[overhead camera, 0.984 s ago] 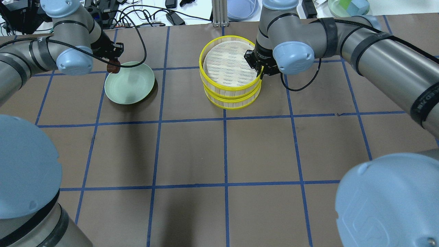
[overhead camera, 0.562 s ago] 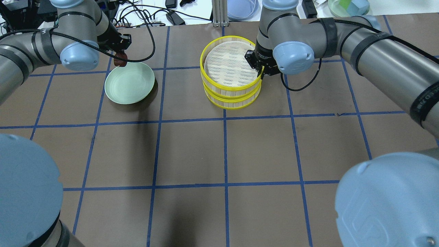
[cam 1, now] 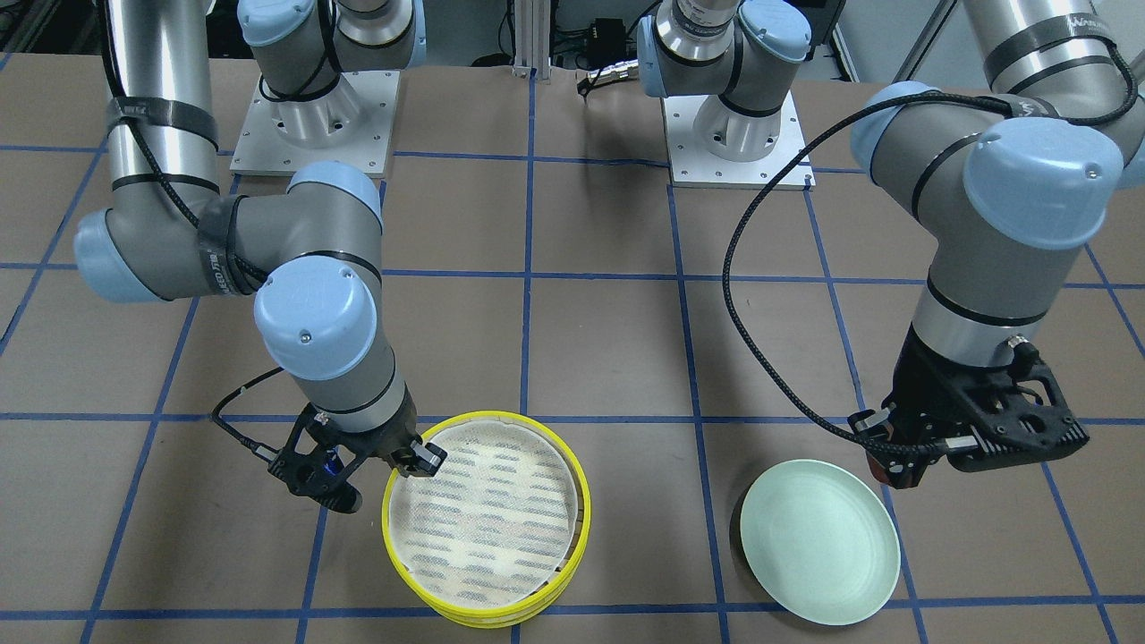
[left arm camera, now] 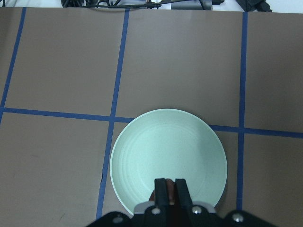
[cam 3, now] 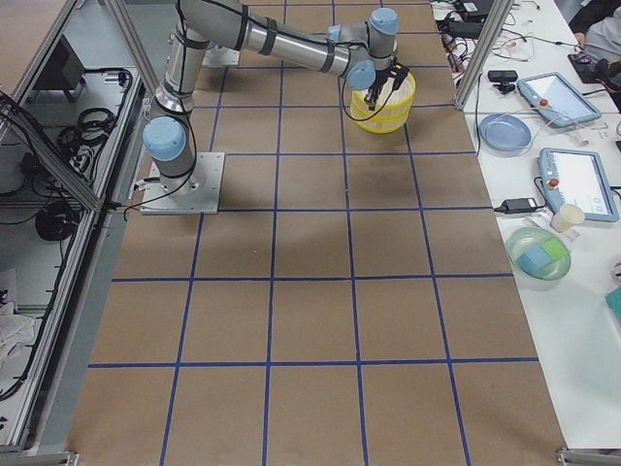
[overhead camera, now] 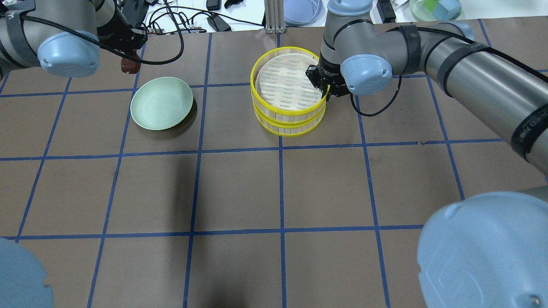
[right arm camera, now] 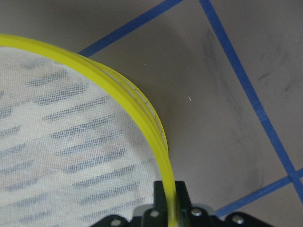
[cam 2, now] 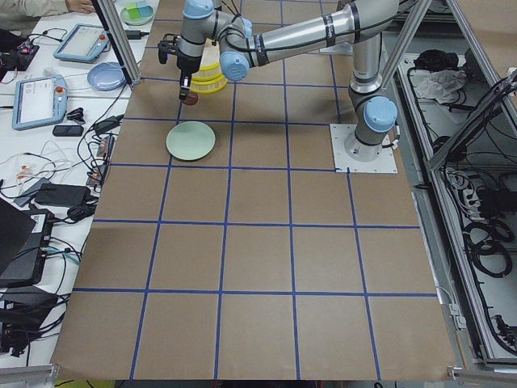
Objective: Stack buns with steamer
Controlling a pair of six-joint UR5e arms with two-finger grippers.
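**A:** How is the left arm (cam 1: 988, 268) posed?

**B:** It is bent at the elbow and raised, and the wrist is pointed down at a slant. The left gripper (overhead camera: 128, 64) is closed on the brown bun (overhead camera: 129, 67), which is held in the air.

**A:** And the right arm (overhead camera: 471, 72)?

**B:** It is stretched forward over the table with the wrist turned downward. The right gripper (overhead camera: 326, 92) is clamped on the rim of the upper steamer tier (right arm camera: 150, 116): 1 finger is set inside the rim and 1 outside.
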